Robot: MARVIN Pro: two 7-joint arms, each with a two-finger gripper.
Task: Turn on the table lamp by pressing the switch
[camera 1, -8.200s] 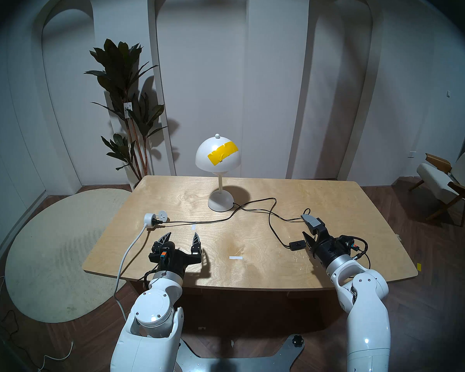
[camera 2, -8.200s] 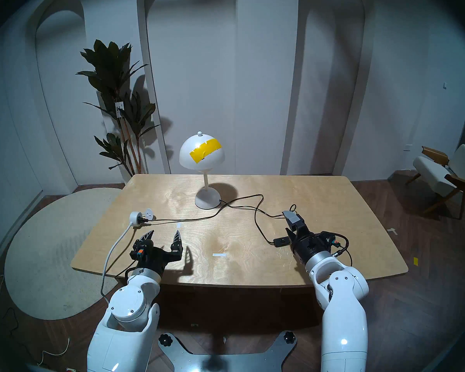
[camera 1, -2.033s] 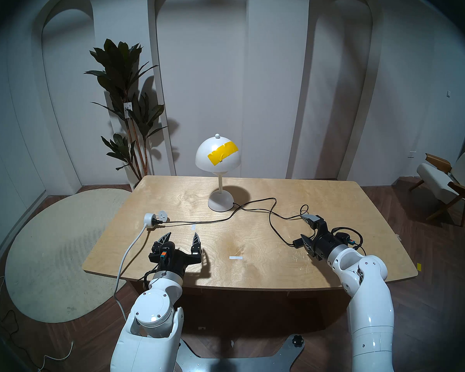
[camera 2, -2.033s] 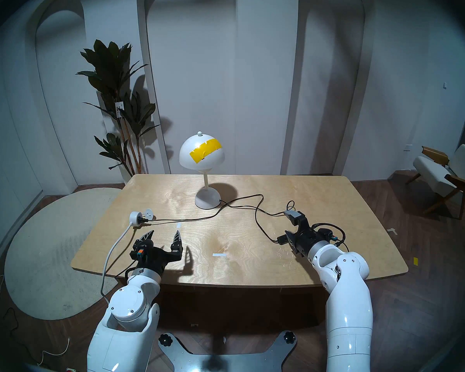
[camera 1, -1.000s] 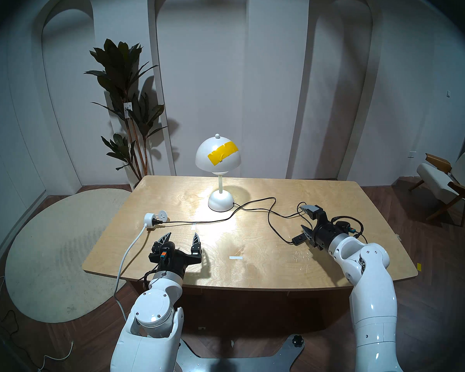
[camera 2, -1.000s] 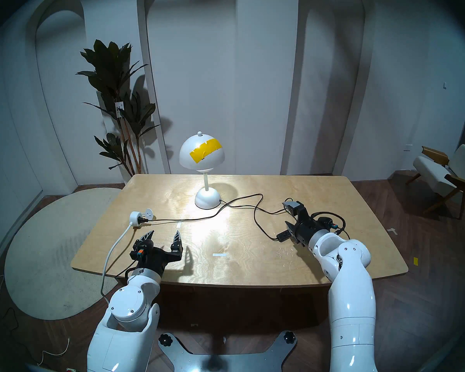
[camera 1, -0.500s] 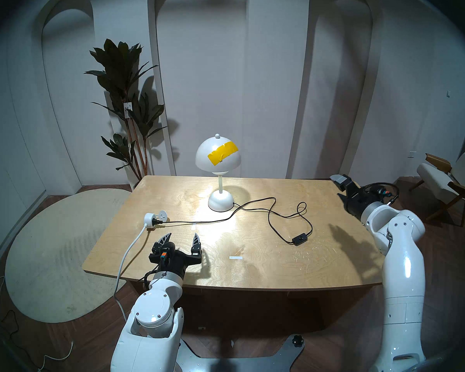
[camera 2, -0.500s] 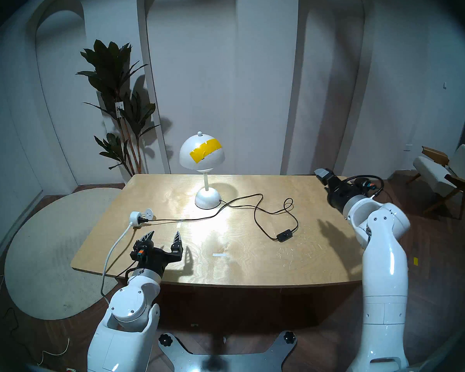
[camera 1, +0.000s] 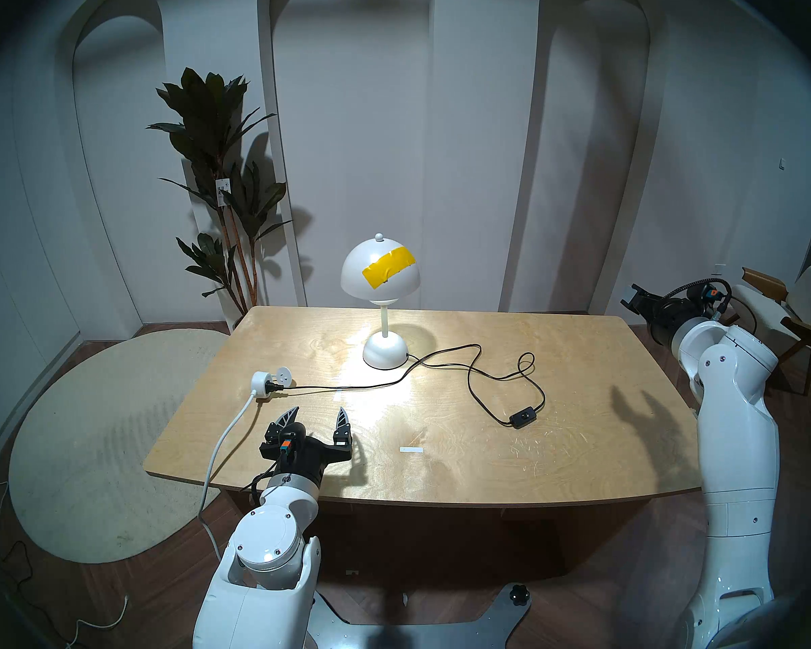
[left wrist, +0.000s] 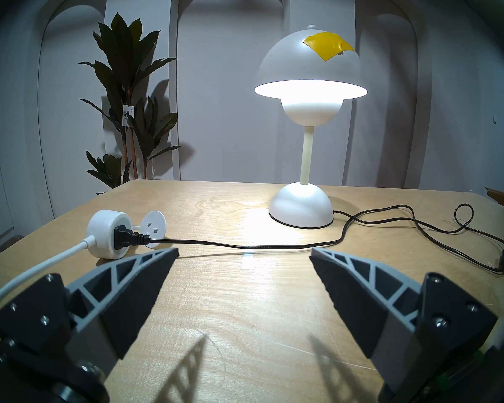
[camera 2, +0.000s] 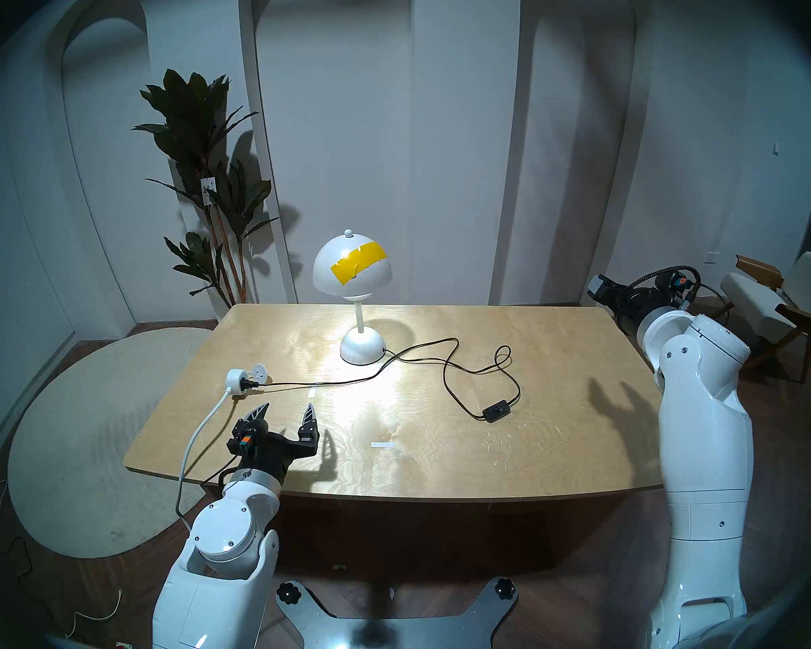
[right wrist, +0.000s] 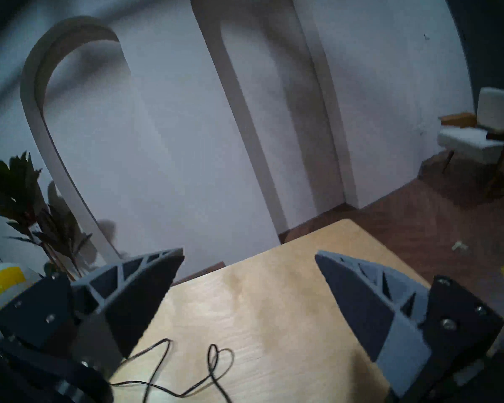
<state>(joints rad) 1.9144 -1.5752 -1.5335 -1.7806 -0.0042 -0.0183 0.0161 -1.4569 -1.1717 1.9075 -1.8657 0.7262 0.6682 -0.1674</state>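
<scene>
From the left head camera, the table lamp is seen upright at the far middle of the tabletop, lit, with a bright pool cast around its base. A yellow tape strip is stuck across its dome shade. The switch lies flat on the tabletop to the right of centre, joined to a thin black cable that loops back to the lamp base. The right gripper is held raised past the far right corner, well apart from the switch. The left gripper hovers at the near left with its fingers spread and empty.

In the right head camera the same layout is shown: the lamp's plug sits in a round white socket adapter with a white cable running off the near edge. A white tag hangs on a potted plant; its print is too small to be read.

In the left wrist view the shade's underside glows, and the spread fingers frame bare tabletop.

In the right wrist view, which is blurred, the fingers are parted with nothing between them, above a loop of the cable.
</scene>
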